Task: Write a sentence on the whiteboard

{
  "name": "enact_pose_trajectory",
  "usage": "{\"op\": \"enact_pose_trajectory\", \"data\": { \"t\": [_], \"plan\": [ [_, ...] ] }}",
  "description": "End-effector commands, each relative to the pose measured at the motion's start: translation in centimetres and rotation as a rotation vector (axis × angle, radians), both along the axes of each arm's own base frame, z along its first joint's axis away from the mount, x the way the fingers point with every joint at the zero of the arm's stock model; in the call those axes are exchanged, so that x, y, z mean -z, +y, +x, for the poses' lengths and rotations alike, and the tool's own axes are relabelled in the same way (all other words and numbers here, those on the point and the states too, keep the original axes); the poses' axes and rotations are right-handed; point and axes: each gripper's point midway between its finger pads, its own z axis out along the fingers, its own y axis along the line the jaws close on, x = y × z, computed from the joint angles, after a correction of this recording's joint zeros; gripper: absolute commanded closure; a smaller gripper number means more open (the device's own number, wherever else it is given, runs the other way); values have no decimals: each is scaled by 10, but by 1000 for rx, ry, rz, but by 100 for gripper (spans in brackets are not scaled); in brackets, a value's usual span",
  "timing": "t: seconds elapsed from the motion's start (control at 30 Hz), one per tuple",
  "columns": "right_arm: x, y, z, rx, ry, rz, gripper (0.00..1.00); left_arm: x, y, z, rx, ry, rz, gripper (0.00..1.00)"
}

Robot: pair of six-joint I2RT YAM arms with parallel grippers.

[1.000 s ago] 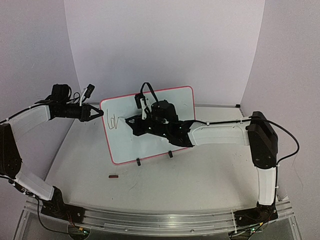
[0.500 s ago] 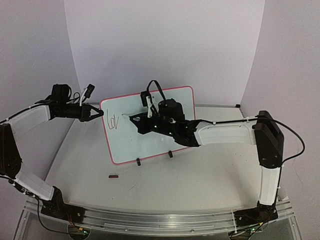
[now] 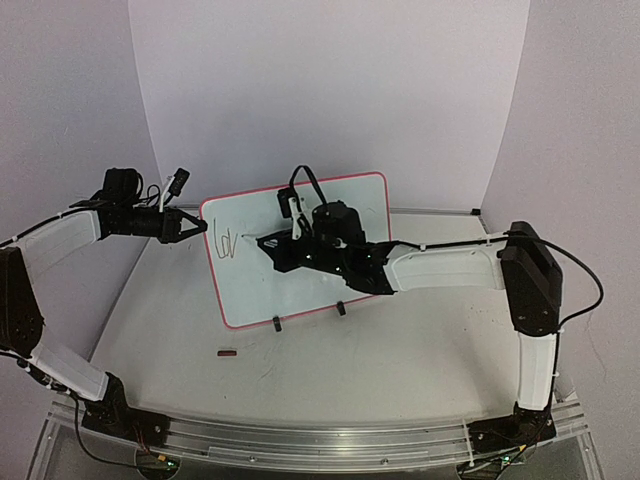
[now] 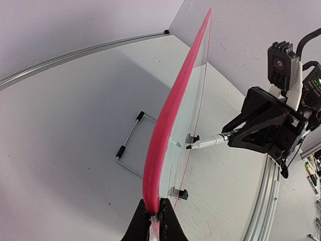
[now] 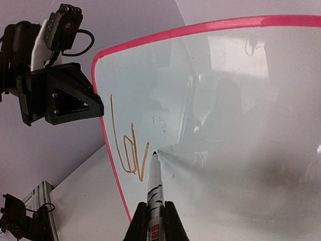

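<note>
White table (image 3: 420, 350) and lilac walls (image 3: 330, 90) surround the whiteboard (image 3: 250, 290), which stands near the middle. My left gripper (image 4: 153, 221) is clamped on its pink edge, and my right gripper (image 5: 155, 223) grips a marker (image 5: 153, 175) whose tip touches the board beside a few handwritten letters (image 5: 128, 150). From above my right arm (image 3: 440, 268) hides the board's middle, and I cannot identify a small dark thing (image 3: 228, 352) on the table.

Whiteboard (image 3: 250, 290) and small dark piece (image 3: 228, 352) on table (image 3: 400, 360).
</note>
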Motion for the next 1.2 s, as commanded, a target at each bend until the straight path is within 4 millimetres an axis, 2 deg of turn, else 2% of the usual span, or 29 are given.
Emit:
{"op": "enact_pose_trajectory", "data": {
  "t": [0.0,0.43,0.67,1.17],
  "plan": [
    [-9,3,9,19,0,27,100,-1,6,5,-31,-23,50,100],
    [0,-24,17,132,6,-13,100,0,6,5,-33,-21,53,100],
    [-10,-30,20,158,-13,-6,100,0,7,5,-35,-22,55,100],
    [-37,-27,22,155,-64,55,100,0,7,5,-36,-22,55,100]
  ]
}}
